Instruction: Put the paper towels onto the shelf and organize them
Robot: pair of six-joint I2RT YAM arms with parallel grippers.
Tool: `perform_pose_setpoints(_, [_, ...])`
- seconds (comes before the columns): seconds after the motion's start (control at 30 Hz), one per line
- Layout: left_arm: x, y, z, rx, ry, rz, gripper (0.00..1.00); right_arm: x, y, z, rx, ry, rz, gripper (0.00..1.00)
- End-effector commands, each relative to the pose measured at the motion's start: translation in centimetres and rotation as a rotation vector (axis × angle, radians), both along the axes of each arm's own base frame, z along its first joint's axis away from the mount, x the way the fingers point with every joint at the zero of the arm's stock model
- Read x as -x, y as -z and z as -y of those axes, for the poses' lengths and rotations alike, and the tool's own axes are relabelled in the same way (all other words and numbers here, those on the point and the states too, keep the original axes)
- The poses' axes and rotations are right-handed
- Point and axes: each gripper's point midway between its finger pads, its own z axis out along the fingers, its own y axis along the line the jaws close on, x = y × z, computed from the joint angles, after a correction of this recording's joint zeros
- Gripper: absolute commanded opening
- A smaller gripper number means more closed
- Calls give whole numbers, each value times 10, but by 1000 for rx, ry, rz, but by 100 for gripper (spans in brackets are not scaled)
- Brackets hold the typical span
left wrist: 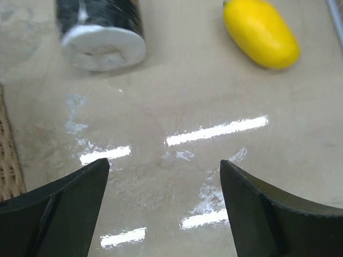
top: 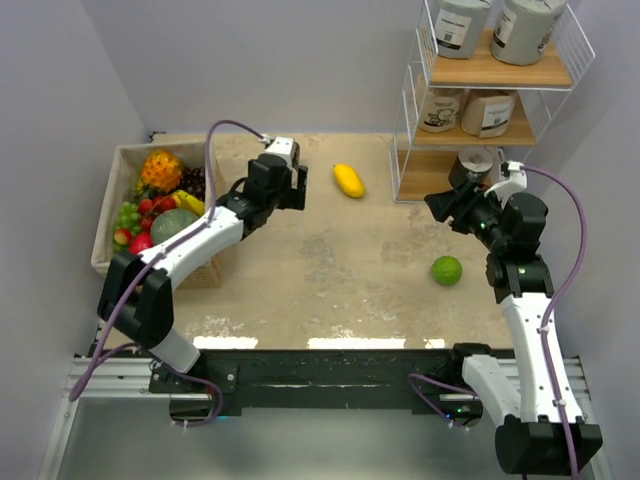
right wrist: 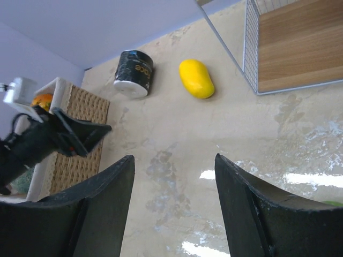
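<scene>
One black paper towel roll (right wrist: 134, 73) lies on its side on the tabletop near the back wall; the left wrist view shows its white end (left wrist: 102, 47). My left gripper (left wrist: 163, 161) is open and empty a little short of it, and in the top view that gripper (top: 298, 188) covers the roll. The shelf (top: 490, 70) stands at the back right with two grey rolls (top: 525, 28) on top, two tan rolls (top: 488, 112) in the middle and one roll (top: 478, 158) on the bottom board. My right gripper (top: 437, 207) hovers open and empty before the shelf, shown also in its own view (right wrist: 174, 157).
A yellow fruit (top: 348, 180) lies between the black roll and the shelf. A green fruit (top: 447, 270) sits on the table near my right arm. A wicker box (top: 105, 215) of fruit stands at the left edge.
</scene>
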Motion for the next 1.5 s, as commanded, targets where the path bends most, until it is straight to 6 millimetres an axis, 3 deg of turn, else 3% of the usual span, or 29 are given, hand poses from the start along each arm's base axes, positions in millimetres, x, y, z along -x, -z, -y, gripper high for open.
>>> perform_pose_setpoints(0.0, [-10, -60, -14, 86, -74, 102, 89, 3, -15, 0, 24, -10, 47, 65])
perform_pose_setpoints(0.2, [-42, -53, -23, 149, -253, 28, 85, 10, -20, 6, 55, 19, 61, 65])
perform_pose_setpoints(0.33, [-65, -47, -8, 123, -165, 109, 81, 15, -23, 5, 52, 16, 69, 65])
perform_pose_setpoints(0.37, [-71, -36, -11, 19, -119, 120, 77, 15, -24, 4, 49, 11, 69, 65])
perform_pose_setpoints(0.43, [-84, -40, -18, -106, -137, 171, 77, 17, -27, 1, 42, -2, 77, 65])
perform_pose_setpoints(0.47, [-89, -26, -21, -215, -101, 157, 77, 17, -27, 1, 43, -6, 76, 65])
perform_pose_setpoints(0.5, [-94, -31, -19, -256, -84, 167, 77, 17, -29, 1, 41, -7, 79, 65])
perform_pose_setpoints(0.57, [-101, -21, -15, -385, -6, 161, 78, 17, -30, 2, 47, -4, 82, 65])
perform_pose_setpoints(0.67, [-106, -9, -8, -476, 81, 178, 79, 14, -30, 1, 51, -8, 76, 65])
perform_pose_setpoints(0.77, [-113, -13, 4, -465, 150, 277, 80, 11, -31, 3, 58, -3, 70, 65])
perform_pose_setpoints(0.9, [-118, 0, 10, -497, 206, 324, 81, 7, -30, 4, 56, 2, 63, 65])
perform_pose_setpoints(1.07, [-134, 29, 2, -540, 205, 338, 80, 6, -34, 5, 59, 10, 58, 66])
perform_pose_setpoints(1.37, [-160, 47, -8, -604, 199, 371, 79, 2, -38, 7, 75, 13, 52, 65])
perform_pose_setpoints(1.47, [-166, 45, -9, -623, 180, 411, 77, 2, -37, 6, 77, 7, 43, 65])
